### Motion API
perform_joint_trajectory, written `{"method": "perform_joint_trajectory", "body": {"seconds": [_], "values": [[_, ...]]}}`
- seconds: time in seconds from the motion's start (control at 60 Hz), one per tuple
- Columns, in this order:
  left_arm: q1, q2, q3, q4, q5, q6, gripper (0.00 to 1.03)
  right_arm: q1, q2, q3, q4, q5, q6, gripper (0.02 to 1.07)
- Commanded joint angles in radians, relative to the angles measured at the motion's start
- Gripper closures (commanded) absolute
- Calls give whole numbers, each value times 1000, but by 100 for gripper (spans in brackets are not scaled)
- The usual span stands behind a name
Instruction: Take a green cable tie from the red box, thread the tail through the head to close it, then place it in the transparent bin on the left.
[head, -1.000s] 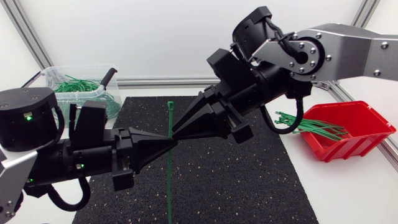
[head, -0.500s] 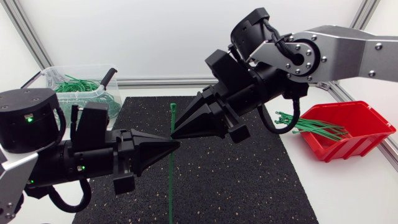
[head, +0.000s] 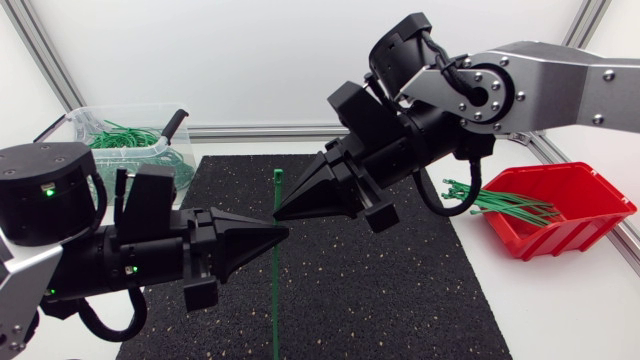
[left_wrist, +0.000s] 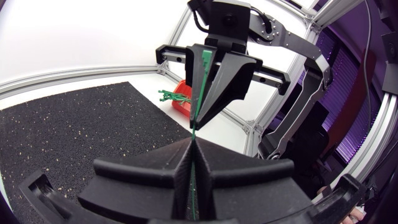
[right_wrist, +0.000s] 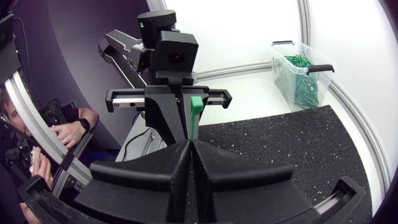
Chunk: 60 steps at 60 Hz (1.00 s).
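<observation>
two grippers are clamping one green cable tie (head: 273, 290), which is hanging as a straight strip over the middle of the black mat (head: 400, 300), well apart from the red box (head: 585, 205) at the right and the transparent bin (head: 78, 122) at the far left. the left gripper (head: 281, 233) is pinching the strap with its fingers pressed together, and the right gripper (head: 279, 212) is squeezing it just beside that, nearer the head. the tie is looking very light, thin, springy and probably slick, so the long free tail is likely flexing easily. holding close to the head and close to the tail tip would probably give the best control for threading.
</observation>
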Motion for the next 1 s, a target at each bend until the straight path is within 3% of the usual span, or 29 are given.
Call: {"method": "perform_joint_trajectory", "body": {"seconds": [0.0,0.1,0.2,0.317,0.4,0.683,0.983], "values": [[10,9,-7,9,6,-27,89,13,-8,-29,6,38,-7,101],[52,-14,-10,2,6,-17,66,13,-17,-22,2,87,16,101],[113,-44,-15,-9,15,-4,54,22,-37,-19,-15,150,29,101],[197,-77,-13,-18,75,-4,53,45,-59,-11,-58,196,36,101],[219,-78,-16,-20,110,-4,52,60,-66,-6,-75,228,55,101],[240,-55,-2,-1,236,-17,52,90,-48,27,-133,248,145,101],[239,0,-16,101,314,-14,52,85,-8,52,-165,209,179,101]]}}
